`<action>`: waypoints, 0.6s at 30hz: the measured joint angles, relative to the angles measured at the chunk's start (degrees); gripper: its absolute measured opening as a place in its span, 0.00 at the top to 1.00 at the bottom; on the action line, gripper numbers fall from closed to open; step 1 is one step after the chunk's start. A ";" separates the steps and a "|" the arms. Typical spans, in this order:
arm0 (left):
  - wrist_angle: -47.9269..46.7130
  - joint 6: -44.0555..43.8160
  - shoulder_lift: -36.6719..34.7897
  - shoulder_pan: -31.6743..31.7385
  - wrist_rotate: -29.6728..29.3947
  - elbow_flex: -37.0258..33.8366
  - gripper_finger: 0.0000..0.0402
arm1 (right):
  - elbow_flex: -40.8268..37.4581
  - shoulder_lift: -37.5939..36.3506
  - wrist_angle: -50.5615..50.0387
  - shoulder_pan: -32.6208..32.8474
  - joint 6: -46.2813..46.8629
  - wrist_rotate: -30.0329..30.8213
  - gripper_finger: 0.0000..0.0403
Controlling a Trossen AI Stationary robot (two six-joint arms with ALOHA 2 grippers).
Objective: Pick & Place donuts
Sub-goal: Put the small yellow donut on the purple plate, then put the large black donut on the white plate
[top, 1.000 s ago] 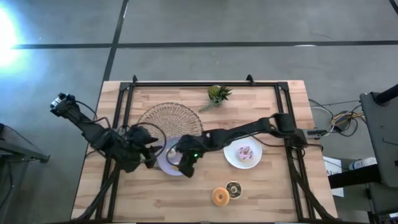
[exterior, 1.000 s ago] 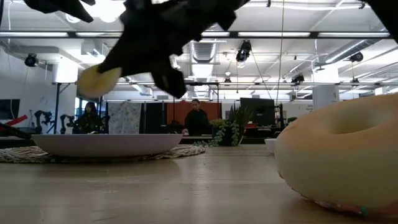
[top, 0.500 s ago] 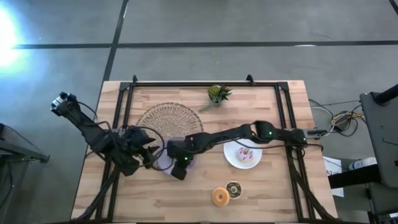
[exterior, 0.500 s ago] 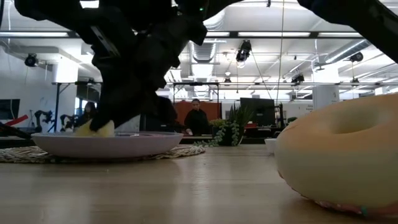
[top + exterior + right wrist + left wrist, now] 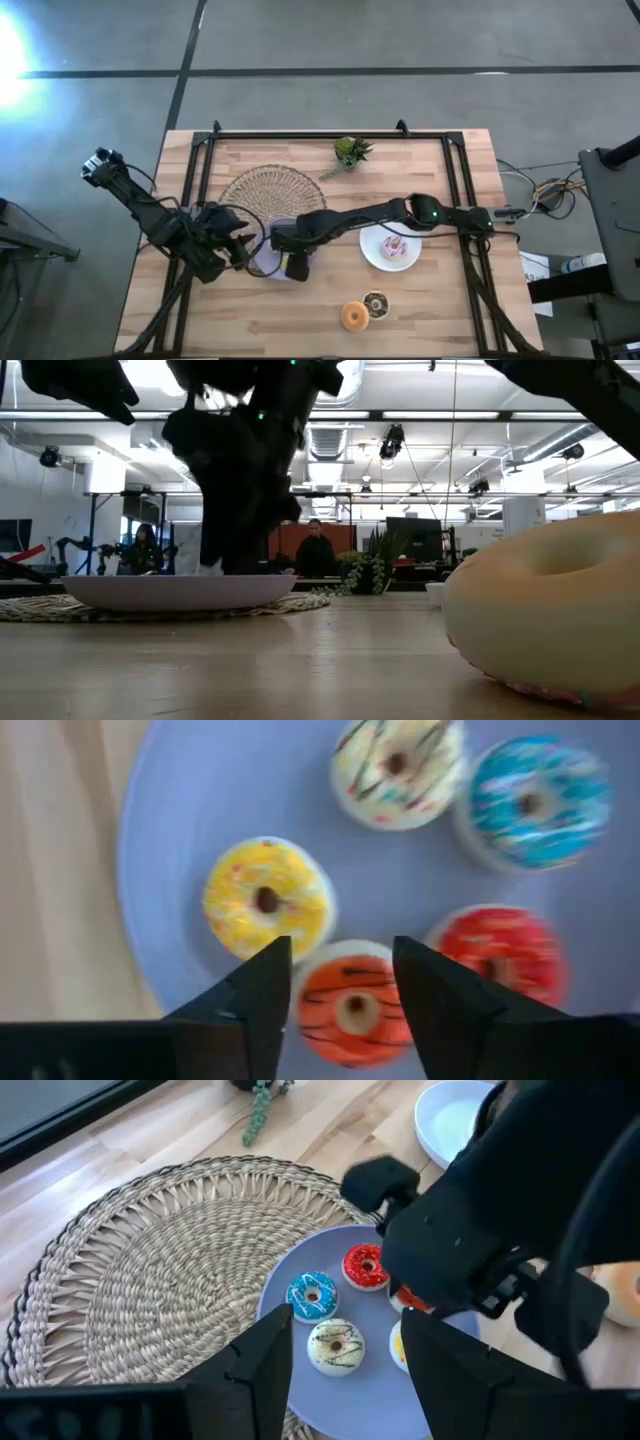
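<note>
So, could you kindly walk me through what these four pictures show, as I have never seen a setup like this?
It is a robot with two dark arms at a wooden table, each ending in a two-finger claw. One camera looks straight down, one sits at table height, and one rides on each wrist.

The right claw is open and reaches over the lilac plate, which rests on a woven mat. The plate holds five small toy donuts: yellow, orange, red, blue and cream. The left claw waits, open, beside the plate. Neither holds anything.

A white plate carries a pink donut. An orange donut and a brown donut lie on the bare table, far from a small plant.
</note>
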 joint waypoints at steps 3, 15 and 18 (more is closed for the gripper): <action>0.02 -0.01 0.00 0.00 -0.13 0.02 0.60 | 0.30 -2.45 -2.05 0.74 -5.20 4.01 0.55; 1.05 -0.49 0.38 -0.37 -0.19 0.07 0.60 | -37.75 -29.83 6.35 6.25 -4.74 1.12 0.58; 1.10 -0.34 0.87 -0.37 -1.35 0.07 0.60 | -47.12 -37.76 12.29 8.06 2.21 -3.75 0.59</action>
